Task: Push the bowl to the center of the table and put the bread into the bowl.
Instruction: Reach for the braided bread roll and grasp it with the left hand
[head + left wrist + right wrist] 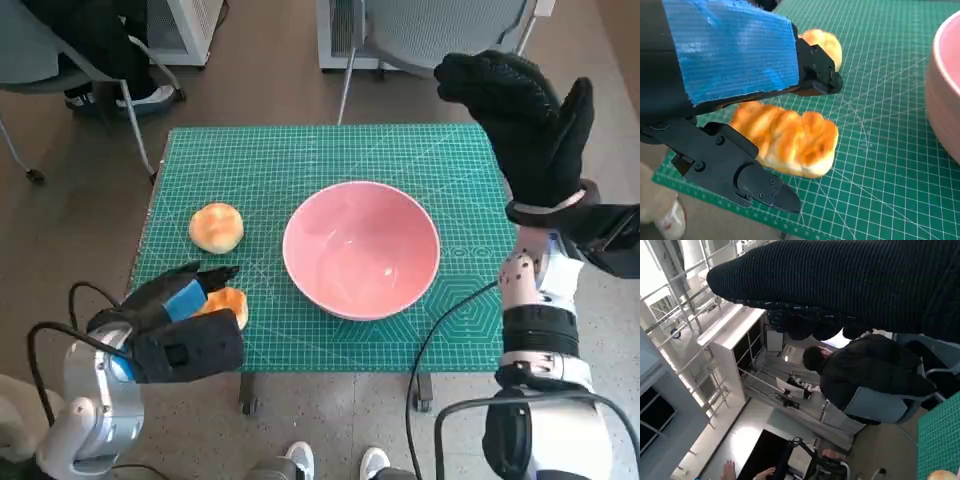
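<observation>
The pink bowl [361,248] stands empty near the middle of the green mat [300,160]; its rim [945,90] shows in the left wrist view. My left hand [180,325] is at the mat's near left edge. Its black fingers [815,75] are open around a long golden bread [787,140], low over the mat. In the head view that bread [230,303] peeks out beside the hand. A second, round bun [215,227] [824,44] lies farther back. My gloved right hand [530,120] is raised above the table's far right corner, fingers spread and holding nothing.
Chair legs [345,90] and a seated person's feet [110,95] are beyond the table's far edge. Shoes [300,460] show below the near edge. Cables [425,350] hang off the front right. The right wrist view shows the glove [850,285] and a seated person [870,370].
</observation>
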### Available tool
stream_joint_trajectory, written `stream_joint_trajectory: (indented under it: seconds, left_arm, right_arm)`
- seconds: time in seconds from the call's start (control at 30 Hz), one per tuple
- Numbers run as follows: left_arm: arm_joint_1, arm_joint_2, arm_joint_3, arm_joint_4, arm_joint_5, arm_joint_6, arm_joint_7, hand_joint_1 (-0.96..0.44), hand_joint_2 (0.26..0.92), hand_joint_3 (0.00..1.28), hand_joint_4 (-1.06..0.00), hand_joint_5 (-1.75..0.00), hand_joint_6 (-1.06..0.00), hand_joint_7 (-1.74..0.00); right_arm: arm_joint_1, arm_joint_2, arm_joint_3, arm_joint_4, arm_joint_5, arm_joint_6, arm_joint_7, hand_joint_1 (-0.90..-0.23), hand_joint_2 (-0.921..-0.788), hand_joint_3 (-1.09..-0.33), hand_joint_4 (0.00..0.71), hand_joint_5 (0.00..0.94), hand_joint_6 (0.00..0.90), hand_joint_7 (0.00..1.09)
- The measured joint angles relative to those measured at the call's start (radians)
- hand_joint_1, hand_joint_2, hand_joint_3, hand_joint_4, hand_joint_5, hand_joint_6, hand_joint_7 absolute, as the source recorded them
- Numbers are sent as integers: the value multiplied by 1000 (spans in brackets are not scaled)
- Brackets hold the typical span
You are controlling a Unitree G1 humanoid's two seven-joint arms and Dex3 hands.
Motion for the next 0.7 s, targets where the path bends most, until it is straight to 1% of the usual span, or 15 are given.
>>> stream_joint_trajectory:
  seconds: [0.2, 0.37, 0.43, 0.47, 0.5, 0.53, 0.57, 0.6, 0.63, 0.67, 0.7]
  left_arm:
    - [-32, -28, -27, 86, 26, 10, 23, -137, 749, 8, -182, -12, -350, -10]
    - [-41, -45, -38, 122, 34, 16, 37, -96, 763, 12, -235, -25, -386, -21]
    - [-46, -51, -43, 137, 42, 14, 52, -46, 783, 15, -357, -37, -441, -25]
    - [-49, -55, -45, 149, 51, 11, 65, -39, 786, 15, -376, -35, -450, -24]
    - [-50, -57, -46, 157, 56, 10, 74, -14, 797, 17, -480, -73, -478, -29]
    - [-51, -59, -48, 166, 61, 5, 86, 122, 841, 61, -522, -524, -523, -41]
    - [-52, -59, -49, 178, 66, -6, 101, 170, 857, 82, -530, -693, -539, -44]
    - [-52, -59, -50, 186, 70, -16, 113, 239, 880, 114, -542, -936, -563, -48]
    - [-52, -59, -51, 195, 73, -26, 125, 264, 872, 160, -542, -1032, -588, -48]
    - [-52, -59, -52, 201, 74, -36, 135, 305, 826, 273, -560, -1164, -655, -59]
    - [-52, -58, -54, 210, 76, -50, 147, 332, 792, 356, -572, -1250, -698, -66]
  right_arm:
    - [3, -1, 1, -6, 1, 5, 1, -708, -921, -778, 275, 1, 362, 11]
    - [6, -1, 1, -10, 1, 10, 1, -708, -921, -778, 274, 0, 361, 10]
    - [7, -2, 2, -12, 2, 13, 2, -708, -921, -779, 277, 2, 361, 10]
    - [7, -3, 2, -13, 2, 14, 2, -708, -921, -779, 278, 2, 361, 10]
    - [7, -3, 2, -14, 2, 15, 2, -708, -921, -779, 279, 3, 360, 9]
    - [7, -4, 2, -15, 2, 16, 2, -707, -921, -779, 282, 4, 361, 10]
    - [7, -4, 2, -16, 2, 16, 3, -707, -921, -779, 283, 5, 361, 10]
    - [8, -5, 2, -17, 2, 17, 3, -707, -921, -779, 284, 5, 362, 10]
    - [9, -6, 2, -19, 2, 18, 3, -707, -921, -778, 285, 5, 362, 10]
    - [10, -7, 2, -21, 2, 19, 3, -706, -921, -778, 286, 6, 362, 11]
    - [11, -7, 3, -23, 2, 20, 3, -705, -921, -778, 287, 6, 363, 11]
